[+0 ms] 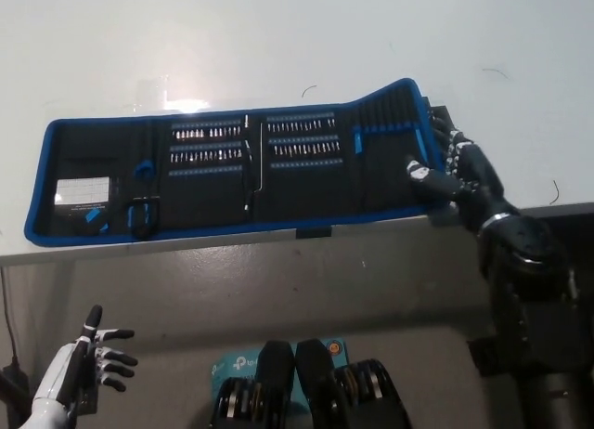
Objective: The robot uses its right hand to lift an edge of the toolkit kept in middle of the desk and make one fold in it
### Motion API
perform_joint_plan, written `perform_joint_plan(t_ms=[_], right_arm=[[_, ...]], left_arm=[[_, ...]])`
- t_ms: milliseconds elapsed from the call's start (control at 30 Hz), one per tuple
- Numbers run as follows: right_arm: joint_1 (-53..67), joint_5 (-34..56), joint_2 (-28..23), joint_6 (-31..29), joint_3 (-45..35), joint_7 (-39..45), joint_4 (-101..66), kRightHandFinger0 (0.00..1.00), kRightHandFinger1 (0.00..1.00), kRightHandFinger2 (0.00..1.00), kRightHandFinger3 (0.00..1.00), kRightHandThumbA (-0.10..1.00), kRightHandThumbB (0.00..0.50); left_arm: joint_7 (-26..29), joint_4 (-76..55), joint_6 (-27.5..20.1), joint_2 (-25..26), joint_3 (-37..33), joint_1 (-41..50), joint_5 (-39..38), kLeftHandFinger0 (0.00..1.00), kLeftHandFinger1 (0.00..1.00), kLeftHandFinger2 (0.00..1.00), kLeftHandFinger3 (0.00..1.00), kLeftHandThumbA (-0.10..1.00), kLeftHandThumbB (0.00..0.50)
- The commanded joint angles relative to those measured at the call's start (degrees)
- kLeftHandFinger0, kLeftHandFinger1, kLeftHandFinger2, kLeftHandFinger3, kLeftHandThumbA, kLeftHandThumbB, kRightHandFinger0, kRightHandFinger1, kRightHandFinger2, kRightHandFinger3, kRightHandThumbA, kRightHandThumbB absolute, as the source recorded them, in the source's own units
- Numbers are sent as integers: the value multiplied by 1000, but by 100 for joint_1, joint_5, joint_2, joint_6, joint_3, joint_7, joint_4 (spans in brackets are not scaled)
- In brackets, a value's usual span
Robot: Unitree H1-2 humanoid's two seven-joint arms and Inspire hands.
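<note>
The toolkit lies unrolled across the white desk, a long black case with a blue border, holding rows of bits and small tools. Its right panel tilts up slightly at the back. My black right hand reaches in from the lower right and sits at the kit's right edge, fingers spread and touching or just over the blue border and the black flap; it holds nothing. My white left hand rests low at the lower left, below the desk, fingers apart.
The desk's front edge runs just below the kit, with grey floor beneath. A teal box lies on the floor near the bottom middle. A thin dark cord hangs at the far left.
</note>
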Motion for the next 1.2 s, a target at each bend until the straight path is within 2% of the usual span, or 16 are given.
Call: perform_joint_plan(t_ms=[0,133,400,500,533,567,600,633,667,700,733,800,833,900,933,1167], right_arm=[[20,-87,324,40,126,-255,-264,957,1000,1000,1000,589,240],[333,12,642,-58,-16,-474,-389,869,1000,1000,1000,574,206],[727,212,1044,-517,-434,-766,-250,771,1000,1000,1000,513,221],[742,191,1200,-756,-526,-966,-159,587,989,1000,1000,389,215],[720,153,1244,-864,-549,-1062,-107,498,886,1000,1000,333,216],[698,140,1275,-946,-569,-1118,-73,449,848,1000,1000,297,216],[644,119,1334,-985,-615,-1252,-49,223,532,734,1000,210,237],[630,-47,1310,-1156,-514,-1312,-13,34,161,354,980,130,220],[632,-114,1289,-1237,-462,-1321,6,1,10,183,950,101,212],[660,-106,1278,-1244,-465,-1334,-34,0,0,111,942,97,211],[661,-219,1203,-1383,-341,-1293,-17,0,0,17,919,-29,171],[650,-289,1114,-1657,-228,-1234,25,0,0,0,744,-100,107],[631,-269,1097,-1719,-220,-1233,39,0,0,0,698,-100,109],[596,-378,990,-1767,-79,-1201,27,0,0,0,366,-100,63],[576,-401,962,-1868,-49,-1226,58,0,0,22,313,-100,76],[533,-430,959,-1899,-45,-1418,63,0,0,75,250,-100,94]], left_arm=[[-39,-117,20,104,63,-59,-32,439,433,408,606,1000,500],[-34,-128,-2,93,29,-83,9,399,419,396,618,1000,500],[-89,-176,89,145,61,-87,-46,423,433,404,598,1000,500],[-62,-165,21,138,53,-84,-6,402,415,382,584,1000,500],[-72,-172,-19,148,38,-76,8,400,414,383,584,1000,500],[-83,-177,-18,152,36,-73,3,399,416,386,585,1000,500],[-77,-190,5,146,41,-72,1,406,423,399,587,1000,500],[-75,-184,-18,143,45,-70,-5,416,427,398,580,1000,500],[-76,-178,-33,143,46,-68,-7,418,427,397,578,1000,500],[-81,-178,-35,136,26,-80,3,420,427,397,578,1000,500],[-101,-178,2,139,18,-96,-12,424,432,405,589,1000,500],[-130,-189,61,179,9,-154,-13,428,435,418,595,1000,500],[-145,-182,56,201,0,-193,-7,428,436,424,598,1000,500],[-169,-155,67,214,-3,-237,-30,447,443,420,593,1000,500],[-189,-150,76,229,-18,-249,-25,438,441,415,610,1000,500],[-237,-123,-31,266,-40,-226,-7,350,391,390,586,1000,500]])
